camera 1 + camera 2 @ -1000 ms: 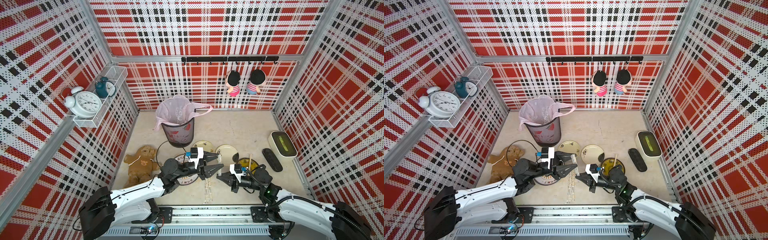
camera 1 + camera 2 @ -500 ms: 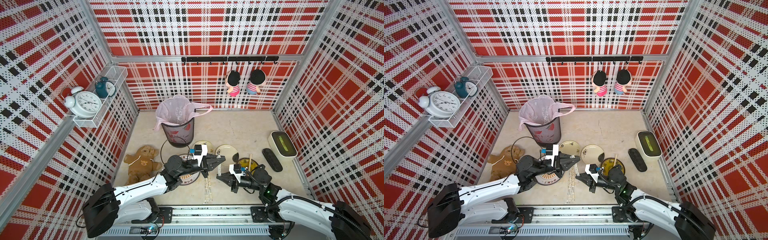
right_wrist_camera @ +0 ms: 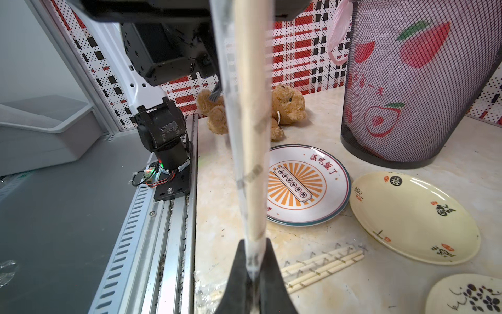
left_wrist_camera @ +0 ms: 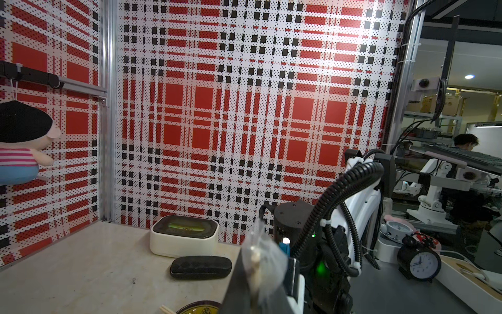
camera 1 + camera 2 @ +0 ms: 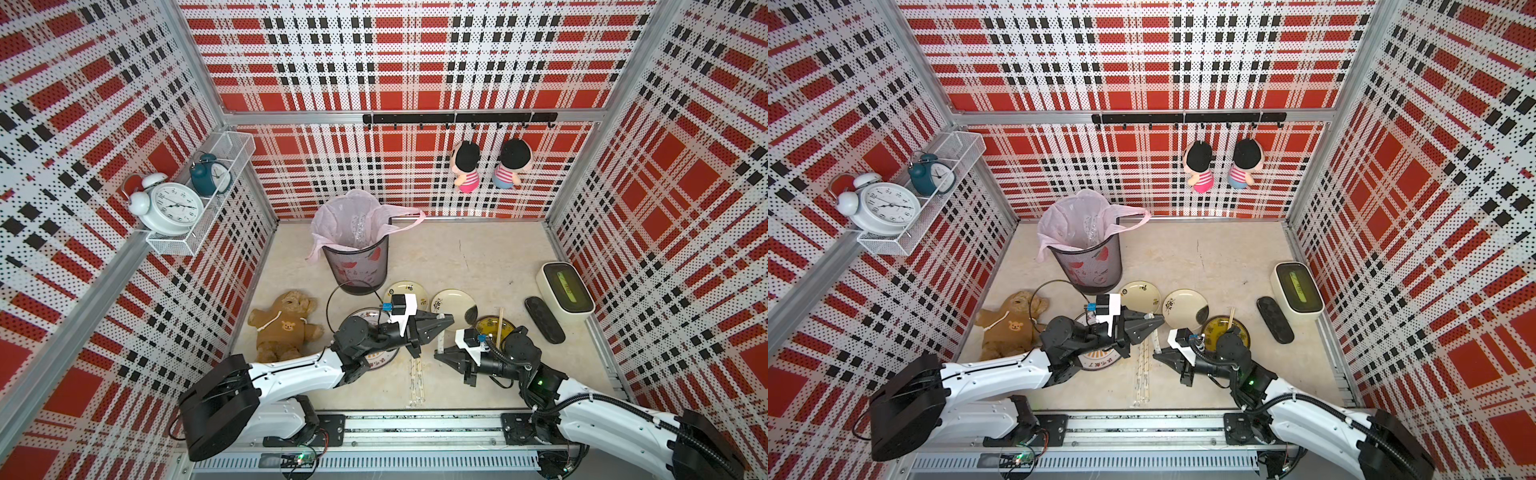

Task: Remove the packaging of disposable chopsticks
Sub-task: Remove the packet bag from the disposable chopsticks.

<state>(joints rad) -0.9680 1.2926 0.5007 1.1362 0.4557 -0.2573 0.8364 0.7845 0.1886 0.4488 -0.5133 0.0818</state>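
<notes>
Lower centre, above the bench (image 5: 457, 249): left claw (image 5: 450, 320) clamped on the upper end of the disposable chopsticks (image 3: 251, 136), right claw (image 5: 437, 355) clamped on the clear plastic sleeve (image 3: 229, 89) at its empty tail, long axis spanning both.

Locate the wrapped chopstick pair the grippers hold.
In both top views the wrapped chopstick pair spans between the left gripper and the right gripper, off the table at front centre, beside the loose pairs lying on it.

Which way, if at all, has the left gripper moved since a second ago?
Yes: the left gripper shifted slightly away from the teddy bear, toward the flower-patterned plate, and its jaws shut on the packaging.
</notes>
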